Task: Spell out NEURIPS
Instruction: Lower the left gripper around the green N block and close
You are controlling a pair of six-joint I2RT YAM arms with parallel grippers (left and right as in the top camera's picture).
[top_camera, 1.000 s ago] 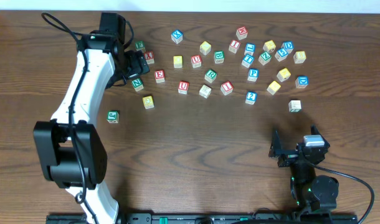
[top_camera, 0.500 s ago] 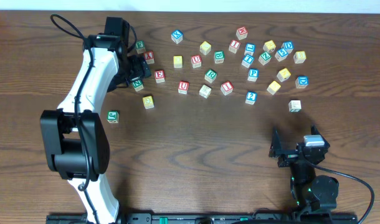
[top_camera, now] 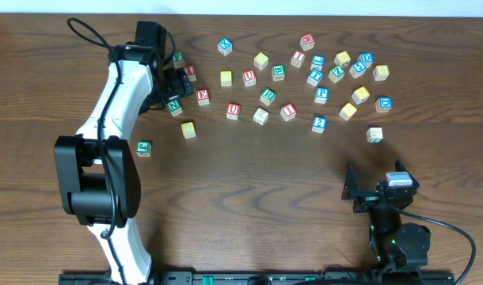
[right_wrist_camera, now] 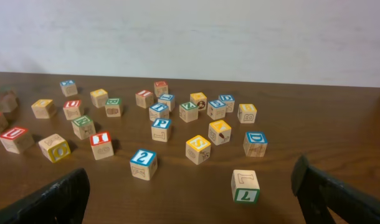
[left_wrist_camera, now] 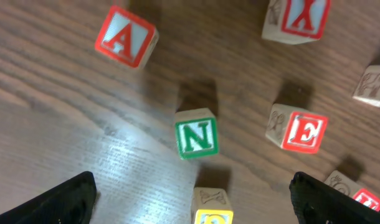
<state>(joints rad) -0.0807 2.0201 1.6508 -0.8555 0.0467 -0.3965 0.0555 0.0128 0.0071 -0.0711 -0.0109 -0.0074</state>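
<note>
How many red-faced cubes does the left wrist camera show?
4: A cube upper left, X cube at the top edge, E cube right of centre, a cut-off cube lower right. Others may be hidden.

The top camera looks straight down on the whole surface [top_camera: 249, 206]. The left wrist camera sits close above the N block [left_wrist_camera: 196, 138]. The right wrist camera looks low across the surface toward the wall [right_wrist_camera: 190, 31].

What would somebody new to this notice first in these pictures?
The white left arm stretching to the far left of the table, its open left gripper hovering by the green N cube. Then the colourful letter cubes scattered across the far side.
</note>
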